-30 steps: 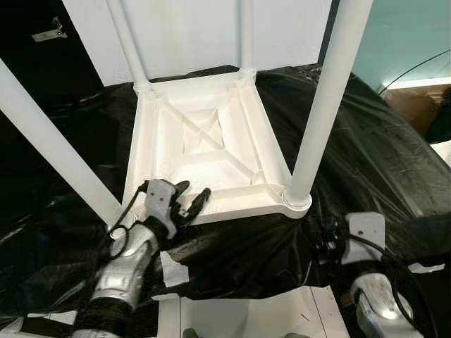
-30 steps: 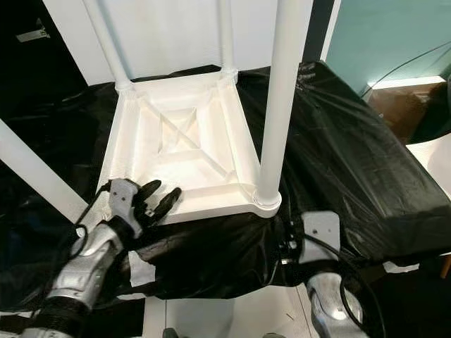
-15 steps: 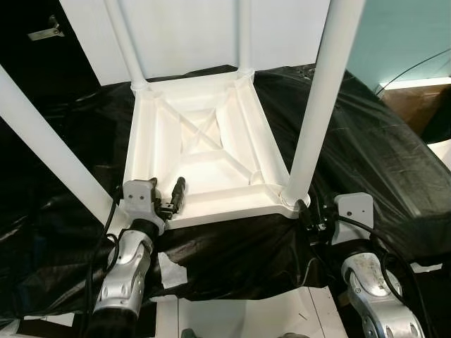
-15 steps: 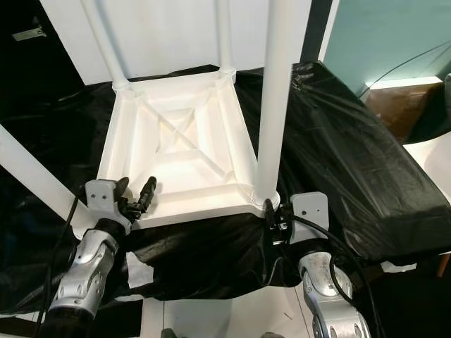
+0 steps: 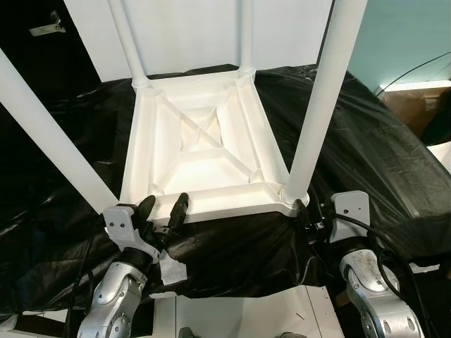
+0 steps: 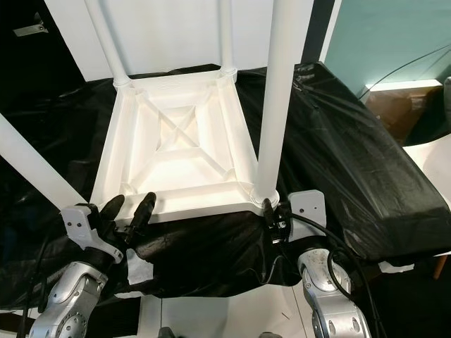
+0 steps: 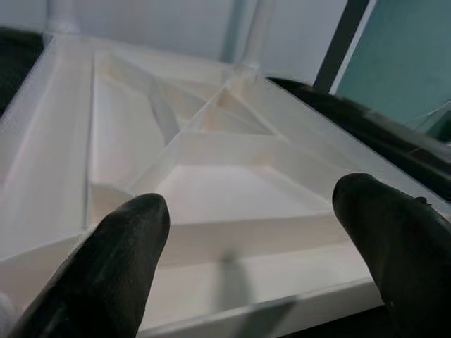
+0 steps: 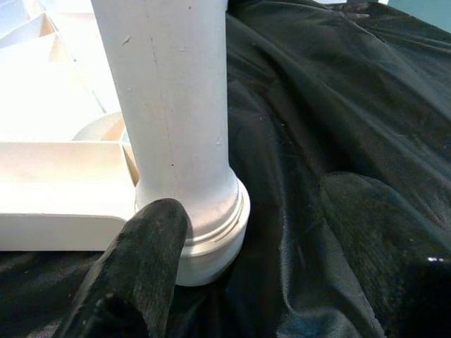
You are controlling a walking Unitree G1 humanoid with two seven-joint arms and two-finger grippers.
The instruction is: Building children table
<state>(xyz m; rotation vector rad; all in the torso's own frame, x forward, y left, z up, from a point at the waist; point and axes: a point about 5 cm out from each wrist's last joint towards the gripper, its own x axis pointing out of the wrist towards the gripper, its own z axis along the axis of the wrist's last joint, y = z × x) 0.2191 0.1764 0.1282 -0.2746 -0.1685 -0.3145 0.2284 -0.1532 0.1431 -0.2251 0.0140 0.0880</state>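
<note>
You have one upturned white table (image 5: 204,151) with four legs (image 5: 318,105), mid-frame. Left hand (image 5: 163,213) open at its near edge; right hand (image 8: 239,282) open, apparently empty, by the near-right leg.

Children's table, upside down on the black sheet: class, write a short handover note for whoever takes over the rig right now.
Left gripper: open, at the near edge of the upturned table top.
Right gripper: open, at the base of the near right leg.
Done: four legs stand in the corners of the upturned table top.
Left: whether the legs are tight cannot be seen; check, then turn it upright.
</note>
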